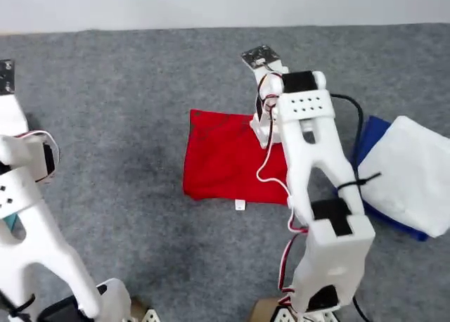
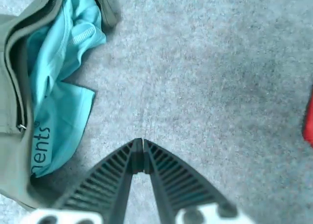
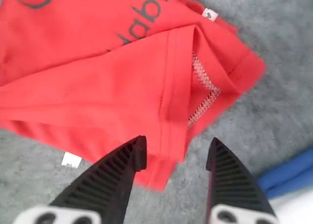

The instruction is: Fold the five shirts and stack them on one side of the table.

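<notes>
A folded red shirt (image 1: pixel 225 160) lies in the middle of the grey table, printed side up, with a white label (image 3: pixel 72 160) at its edge. My right gripper (image 3: pixel 178 148) hovers open just above the shirt's folded edge (image 3: pixel 176 97), one finger on either side of the hem, and sits over the shirt's right part (image 1: pixel 263 129) in the high view. A white folded shirt (image 1: pixel 415 171) rests on a blue one (image 1: pixel 371 133) at the right side. My left gripper (image 2: pixel 143 153) is shut on nothing above bare table, beside a crumpled teal shirt (image 2: pixel 58 101) and an olive shirt (image 2: pixel 12 111).
The table is covered in grey felt (image 1: pixel 126 90), with free room at the back and between the arms. The left arm (image 1: pixel 28 216) stands at the table's left edge. A cable (image 1: pixel 355 118) runs from the right arm toward the white and blue stack.
</notes>
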You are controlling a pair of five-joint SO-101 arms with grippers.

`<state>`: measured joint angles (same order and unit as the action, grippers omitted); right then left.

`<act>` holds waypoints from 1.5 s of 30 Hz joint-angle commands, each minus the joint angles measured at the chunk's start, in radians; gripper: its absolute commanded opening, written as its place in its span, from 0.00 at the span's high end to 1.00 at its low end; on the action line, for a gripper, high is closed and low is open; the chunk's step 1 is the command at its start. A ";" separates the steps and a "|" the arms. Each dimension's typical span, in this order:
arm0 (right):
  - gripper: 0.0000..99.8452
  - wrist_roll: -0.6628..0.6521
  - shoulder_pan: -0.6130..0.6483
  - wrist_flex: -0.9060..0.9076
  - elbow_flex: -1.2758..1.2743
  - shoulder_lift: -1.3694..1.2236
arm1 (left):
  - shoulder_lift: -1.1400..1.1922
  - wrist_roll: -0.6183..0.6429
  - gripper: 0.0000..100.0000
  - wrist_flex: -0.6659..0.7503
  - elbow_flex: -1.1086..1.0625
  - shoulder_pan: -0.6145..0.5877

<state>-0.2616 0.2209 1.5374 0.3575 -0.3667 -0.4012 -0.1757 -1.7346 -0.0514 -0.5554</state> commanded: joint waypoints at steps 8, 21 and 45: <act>0.80 0.097 0.038 -0.016 0.189 -0.145 | -0.028 -0.005 0.99 -0.017 -0.067 -0.002; 0.97 0.095 0.042 -0.005 0.252 -0.229 | -0.026 -0.009 0.99 -0.011 -0.068 -0.002; 0.99 -0.037 -0.113 0.257 0.229 -0.054 | -0.034 -0.011 0.99 0.000 -0.076 0.003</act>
<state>-0.2831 0.1488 1.7538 0.5570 -0.4895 -0.4043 -0.1757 -1.7346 -0.1312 -0.5554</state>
